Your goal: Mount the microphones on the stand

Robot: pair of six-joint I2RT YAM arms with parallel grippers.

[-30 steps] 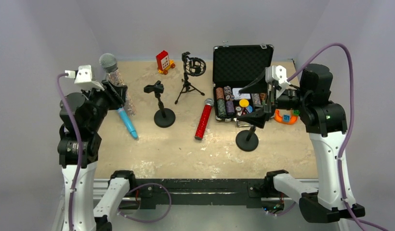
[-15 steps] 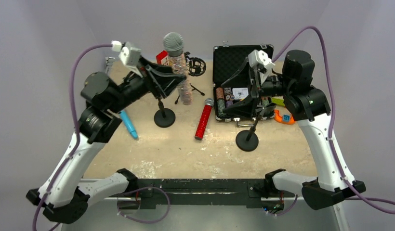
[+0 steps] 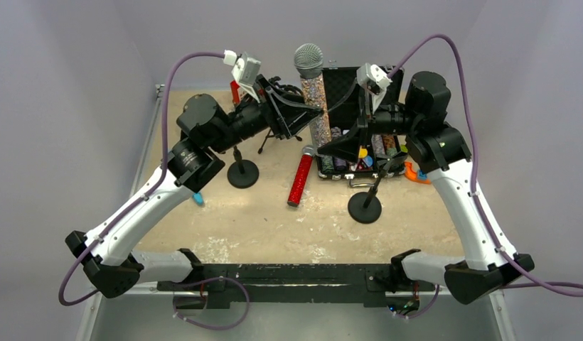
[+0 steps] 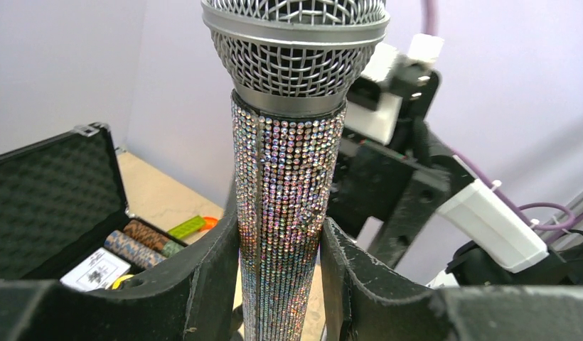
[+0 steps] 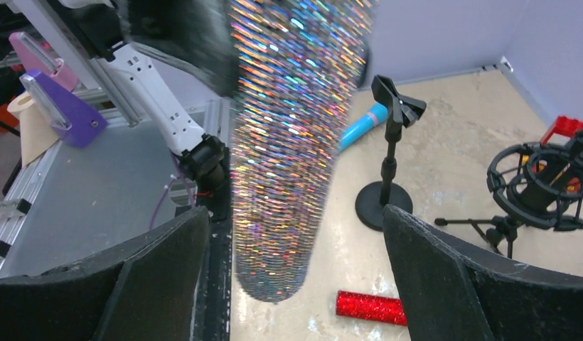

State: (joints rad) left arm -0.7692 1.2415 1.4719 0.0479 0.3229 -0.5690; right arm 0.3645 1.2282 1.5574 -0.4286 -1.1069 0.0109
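The left gripper (image 4: 280, 249) is clenched on the silver-glitter microphone (image 4: 289, 163) — upright, mesh head up, high above the surface (image 3: 260, 220). The right gripper (image 5: 292, 217) is spread wide, its fingers flanking the microphone's lower end without touching it. The red-glitter microphone (image 3: 301, 177) lies flat on the surface, beside the open case (image 4: 47, 185).

A blurred silver-glitter microphone (image 5: 292, 128) hangs between the wide-spread right claw (image 5: 294, 213).
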